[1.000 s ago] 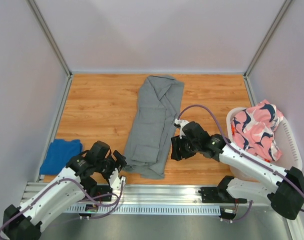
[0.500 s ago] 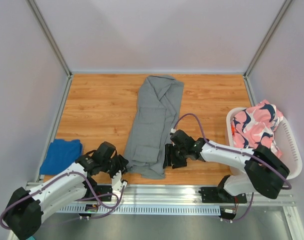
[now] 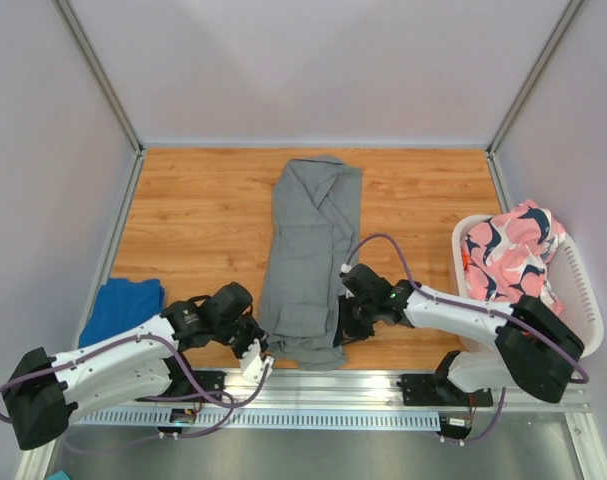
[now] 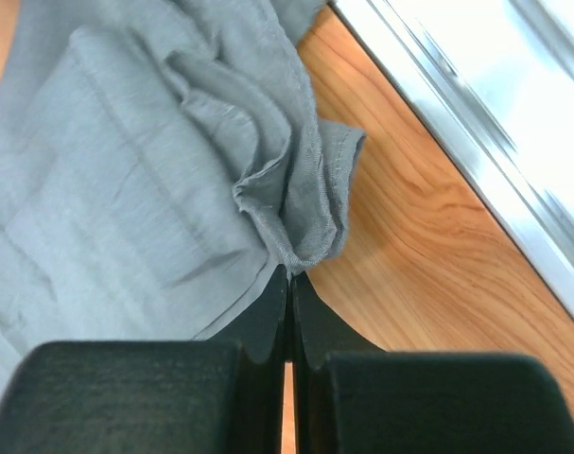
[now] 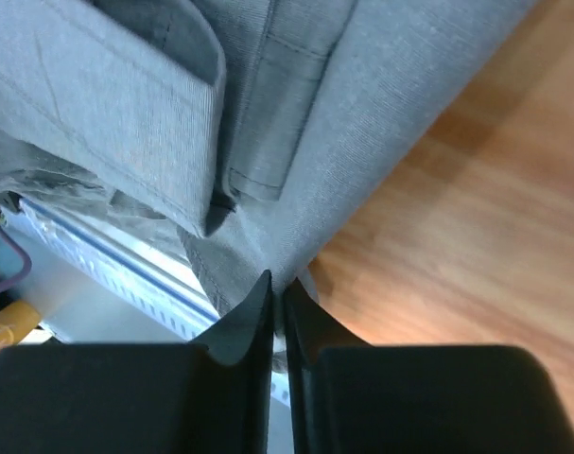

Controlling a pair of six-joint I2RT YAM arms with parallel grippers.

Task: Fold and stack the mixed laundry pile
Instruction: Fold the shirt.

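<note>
Plain grey garment (image 3: 308, 265) between the black left hand (image 3: 264, 353) and right hand (image 3: 342, 334), on a wood-grain orange tabletop (image 3: 203, 210). Left of them is a bright blue cloth (image 3: 123, 308); to their right, a pink cloth (image 3: 508, 255) patterned dark-and-white.

Gripping grey garment (image 3: 308, 240): left hand (image 3: 262, 354) and right hand (image 3: 341, 335).

We've got a wood-grain table (image 3: 203, 210) with three things on it. The grey garment (image 3: 308, 260) lies lengthwise down the middle: far end near the back wall, near end bunched just beside the metal rail (image 3: 383, 385) at the front edge. The blue cloth (image 3: 121, 308) sits at the near-left corner, well apart from the grey. The white basket (image 3: 581, 290) stands at the right edge.
</note>
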